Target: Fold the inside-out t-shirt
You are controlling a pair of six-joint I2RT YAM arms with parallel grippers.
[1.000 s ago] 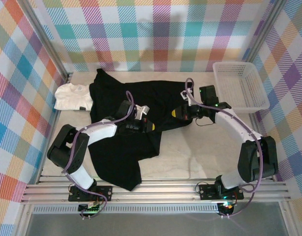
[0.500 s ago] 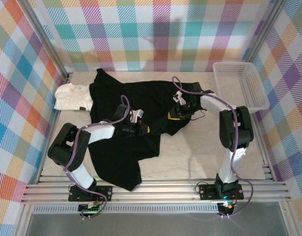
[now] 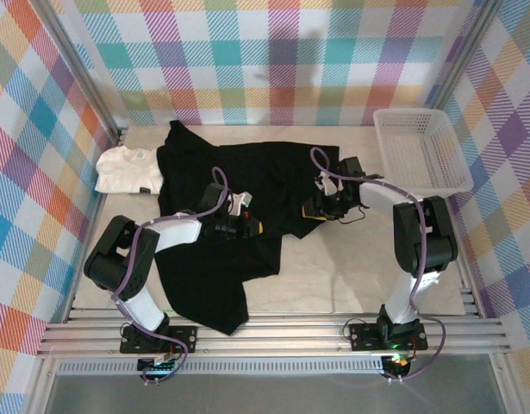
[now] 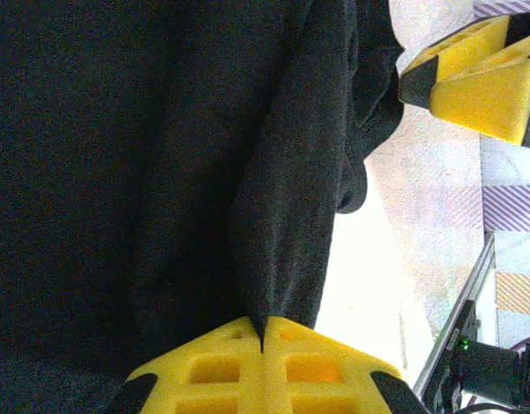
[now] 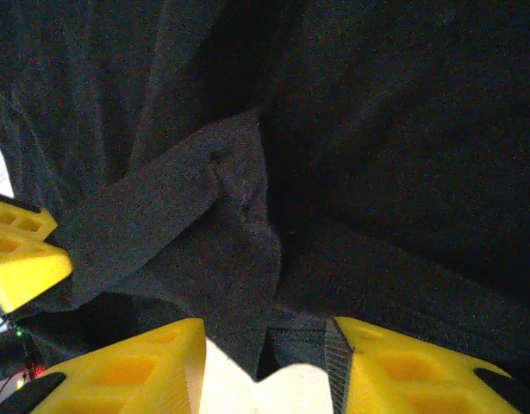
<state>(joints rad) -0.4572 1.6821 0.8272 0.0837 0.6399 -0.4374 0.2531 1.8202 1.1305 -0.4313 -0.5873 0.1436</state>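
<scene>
Left of the white plastic basket (image 3: 422, 148), the large black cloth t-shirt (image 3: 204, 276) is lying spread out; the left gripper (image 4: 263, 332) is pinching a fold of it, and the right gripper (image 5: 265, 345) is hanging with its jaws parted over it.

Black-jointed white arms (image 3: 174, 231), purple cables (image 3: 220, 184), yellow hollow-celled pincer fingers (image 5: 127, 362)

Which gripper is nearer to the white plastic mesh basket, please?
The right. The right gripper sits over the black cloth t-shirt, left of the white plastic mesh basket; the left gripper is farther left, shut on the shirt.
</scene>
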